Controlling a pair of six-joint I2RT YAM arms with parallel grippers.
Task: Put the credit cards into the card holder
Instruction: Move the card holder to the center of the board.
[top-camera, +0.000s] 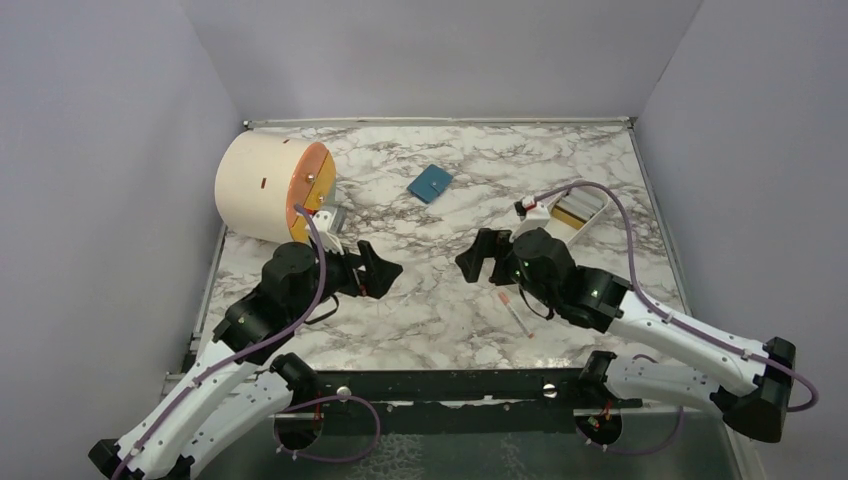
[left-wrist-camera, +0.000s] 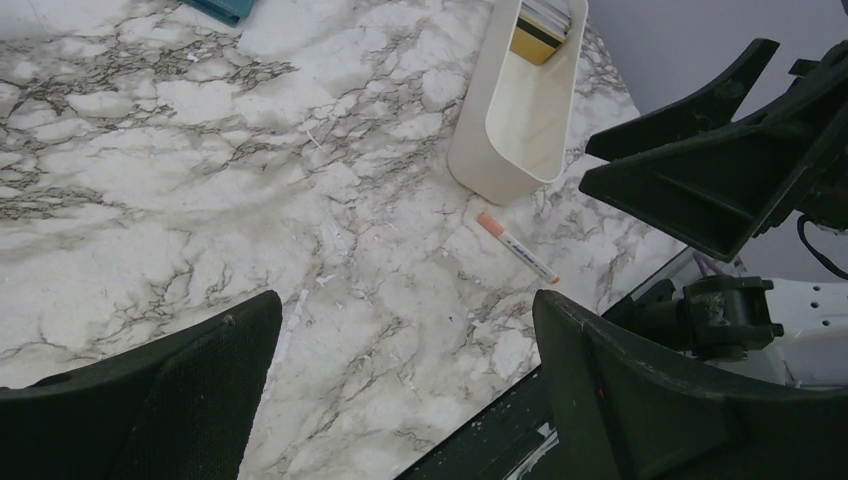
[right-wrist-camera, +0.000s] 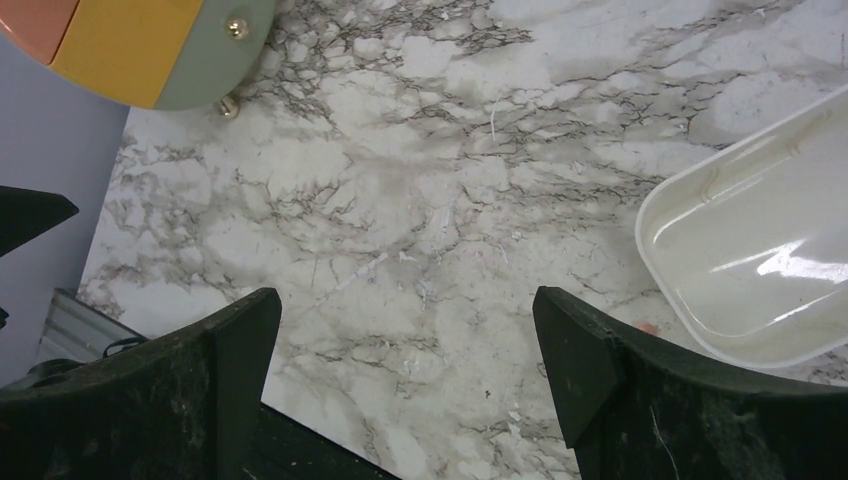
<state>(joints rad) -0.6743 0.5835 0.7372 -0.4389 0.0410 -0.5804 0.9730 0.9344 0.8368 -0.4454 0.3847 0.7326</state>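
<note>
The credit cards are stored in the tray, far from the card holder; the left gripper and right gripper are spread, empty, ready for fetching.

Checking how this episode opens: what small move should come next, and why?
Probably move the right gripper toward the white tray. Its jaws stand open and empty over bare marble. The credit cards sit at one end of that tray, on the right arm's side. The card holder lies apart from them, farther back on the table.
</note>
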